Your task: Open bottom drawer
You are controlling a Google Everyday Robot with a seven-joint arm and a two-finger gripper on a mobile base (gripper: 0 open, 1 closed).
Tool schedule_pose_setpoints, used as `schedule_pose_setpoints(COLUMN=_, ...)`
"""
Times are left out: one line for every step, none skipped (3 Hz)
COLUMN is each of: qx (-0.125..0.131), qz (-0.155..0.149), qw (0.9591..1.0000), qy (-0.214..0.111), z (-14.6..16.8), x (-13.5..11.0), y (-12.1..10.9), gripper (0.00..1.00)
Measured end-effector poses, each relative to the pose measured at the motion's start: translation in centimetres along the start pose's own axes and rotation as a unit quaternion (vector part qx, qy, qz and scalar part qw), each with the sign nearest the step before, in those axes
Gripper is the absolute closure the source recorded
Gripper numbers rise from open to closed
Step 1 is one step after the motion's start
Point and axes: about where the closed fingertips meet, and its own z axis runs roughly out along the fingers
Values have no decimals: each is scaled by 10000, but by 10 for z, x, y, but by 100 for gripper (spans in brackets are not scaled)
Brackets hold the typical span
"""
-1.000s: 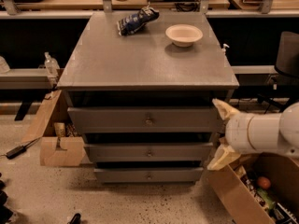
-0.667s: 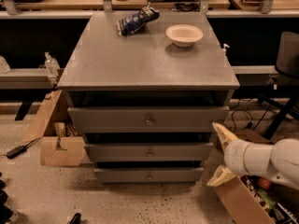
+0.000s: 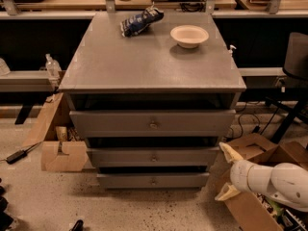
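The bottom drawer [image 3: 153,180] is the lowest and narrowest-looking of three flat grey fronts on the grey cabinet [image 3: 152,66]. It has a small round knob [image 3: 154,180] at its centre and sits shut. The middle drawer [image 3: 154,157] and top drawer [image 3: 153,124] are above it. My gripper [image 3: 225,172] is low at the right of the cabinet, beside the bottom drawer's right end and apart from it. Its two pale fingers [image 3: 230,153] are spread open and hold nothing.
A white bowl [image 3: 189,35] and a dark snack bag [image 3: 140,21] lie on the cabinet top. Open cardboard boxes stand on the floor at the left [image 3: 60,150] and at the right [image 3: 260,196] under my arm. A black chair base [image 3: 291,105] is at the right.
My gripper has moved down and a little right, from beside the middle drawer to floor level beside the bottom drawer. The drawers have not moved.
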Motion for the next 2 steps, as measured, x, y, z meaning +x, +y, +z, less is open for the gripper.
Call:
schedule_pose_setpoints(qx=-59, qz=-47, qw=10000, qy=30, z=9, x=-3, y=7, gripper=0)
schedule_pose_setpoints(qx=-253, qz=71, qw=9997, qy=29, z=52, x=26, y=43, gripper=0)
